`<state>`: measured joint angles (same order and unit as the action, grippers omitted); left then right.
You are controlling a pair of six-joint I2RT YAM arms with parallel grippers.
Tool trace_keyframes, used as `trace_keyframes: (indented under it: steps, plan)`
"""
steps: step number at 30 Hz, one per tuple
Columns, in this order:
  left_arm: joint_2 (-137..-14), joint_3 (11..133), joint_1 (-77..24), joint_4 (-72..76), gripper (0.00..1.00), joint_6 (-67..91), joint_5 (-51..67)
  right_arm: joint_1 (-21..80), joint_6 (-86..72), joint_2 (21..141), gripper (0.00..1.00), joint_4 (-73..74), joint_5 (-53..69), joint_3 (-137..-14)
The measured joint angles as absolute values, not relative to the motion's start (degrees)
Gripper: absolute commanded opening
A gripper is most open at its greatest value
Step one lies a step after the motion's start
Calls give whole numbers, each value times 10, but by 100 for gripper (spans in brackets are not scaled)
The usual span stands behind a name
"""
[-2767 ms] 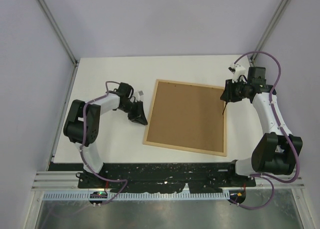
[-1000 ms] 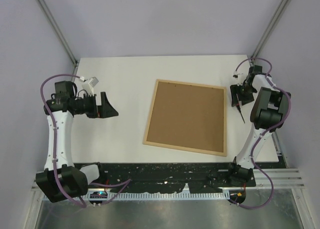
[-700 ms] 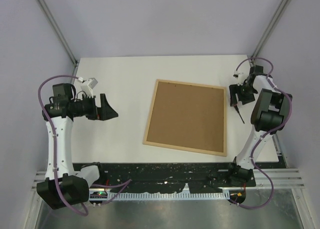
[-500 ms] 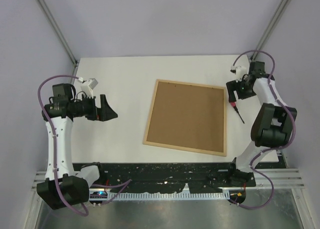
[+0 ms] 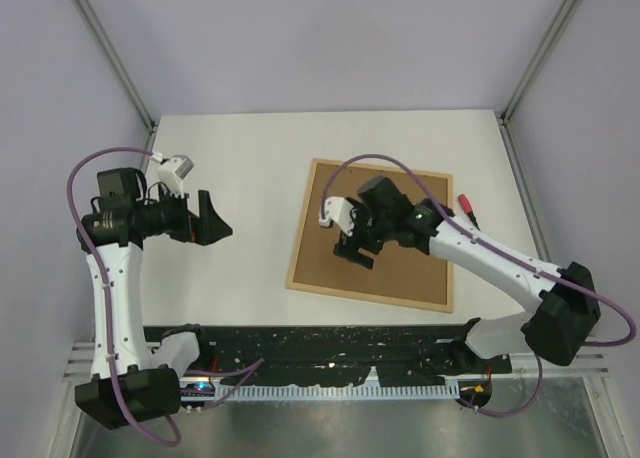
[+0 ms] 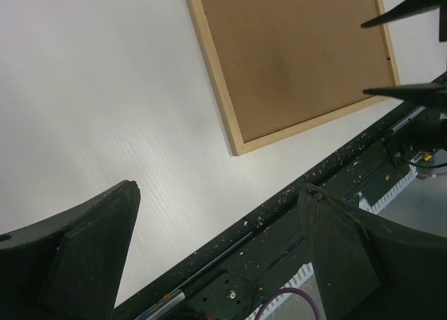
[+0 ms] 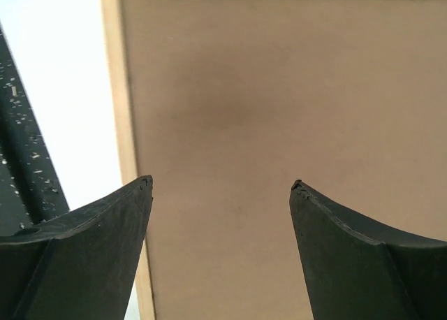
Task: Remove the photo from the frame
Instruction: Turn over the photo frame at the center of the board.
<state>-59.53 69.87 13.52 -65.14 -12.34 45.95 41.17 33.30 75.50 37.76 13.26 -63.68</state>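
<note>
— Where is the photo?
— Out of sight. The frame [image 5: 400, 278] lies face down on the white surface [image 5: 240, 158], a little askew, with its brown fibreboard back [image 7: 279, 89] turned up. I take it the photo sits beneath that board, which would explain why the back faces the arms.
— And the right gripper [image 7: 221, 186]?
— Spread wide, holding nothing. It hangs over the near-left part of the back, well above the board. The fingertips do not touch it. My guess is that it is there to work the backing loose, near the corner where the wooden edge runs.
— What about the red-handled screwdriver [image 5: 466, 205]?
— It lies loose on the surface just beyond the frame's right edge, well apart from both grippers. Lying there, it leaves the right gripper free for the board.
— The left gripper [image 6: 218, 187]?
— Also wide and empty, raised off to the left and well apart from the frame, its camera looking across at the frame's near corner. It is probably held there so the frame is not crowded, yet near enough to steady it if it slides
</note>
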Motion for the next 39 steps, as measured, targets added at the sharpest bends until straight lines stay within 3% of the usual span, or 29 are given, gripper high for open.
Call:
trace_keyframes:
  steps: [7, 27, 31, 35, 37, 39]
  plan:
    - [-547, 671, 146, -631, 100, -122, 445, 561, 310, 867, 83, 332, 88, -607]
    - [-513, 641, 168, -600, 100, -109, 456, 632, 261, 978, 77, 289, 34, -589]
    - [-507, 641, 168, -598, 100, -109, 465, 632, 262, 983, 67, 282, 17, -589]
    - [-507, 641, 168, -598, 100, -110, 474, 628, 268, 993, 45, 281, 11, -598]
    - [-507, 641, 169, -598, 100, -110, 480, 623, 271, 999, 42, 286, 8, -608]
    - [-507, 641, 169, -598, 100, -111, 487, 618, 270, 1003, 31, 290, 18, -614]
